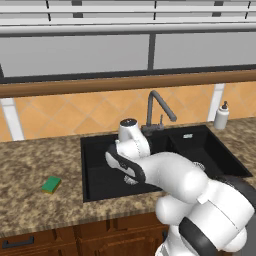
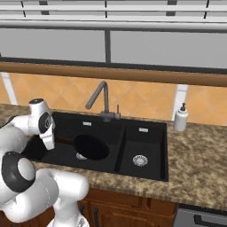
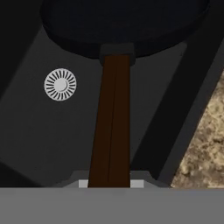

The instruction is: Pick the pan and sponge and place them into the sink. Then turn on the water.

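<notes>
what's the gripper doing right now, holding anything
gripper: closed on the pan's wooden handle, holding the pan over the sink's larger basin.

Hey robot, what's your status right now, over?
Gripper shut on pan handle. Pan held over the sink's larger basin. Sponge on counter left of sink. Faucet dry, nothing in the way.
</notes>
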{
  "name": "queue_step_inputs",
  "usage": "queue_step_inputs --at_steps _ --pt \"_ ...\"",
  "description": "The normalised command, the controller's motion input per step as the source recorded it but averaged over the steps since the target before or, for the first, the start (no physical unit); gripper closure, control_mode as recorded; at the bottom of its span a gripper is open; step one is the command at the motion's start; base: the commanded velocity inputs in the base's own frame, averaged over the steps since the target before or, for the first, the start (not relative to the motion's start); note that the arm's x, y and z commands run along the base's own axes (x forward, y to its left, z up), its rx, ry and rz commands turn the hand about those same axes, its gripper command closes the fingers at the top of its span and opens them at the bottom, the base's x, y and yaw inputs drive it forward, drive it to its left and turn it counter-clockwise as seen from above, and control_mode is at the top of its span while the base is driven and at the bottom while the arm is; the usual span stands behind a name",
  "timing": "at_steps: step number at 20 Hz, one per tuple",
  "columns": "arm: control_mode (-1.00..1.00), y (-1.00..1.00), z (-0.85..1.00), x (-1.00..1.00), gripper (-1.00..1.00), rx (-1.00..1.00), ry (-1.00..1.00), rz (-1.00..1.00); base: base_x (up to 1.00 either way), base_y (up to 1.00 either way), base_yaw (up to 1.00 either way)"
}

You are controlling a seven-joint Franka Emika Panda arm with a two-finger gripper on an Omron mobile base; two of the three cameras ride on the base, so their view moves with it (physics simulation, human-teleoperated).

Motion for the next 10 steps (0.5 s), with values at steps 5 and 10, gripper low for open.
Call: queue_step_inputs --at_steps 5,10 --pt "-1.00 -0.05 -0.25 0.37 1.00 -0.04 0.00 0.04 0.00 0.00 0.00" --pt "-1.00 -0.02 -0.33 0.38 1.00 -0.01 0.00 0.07 0.00 0.00 0.00"
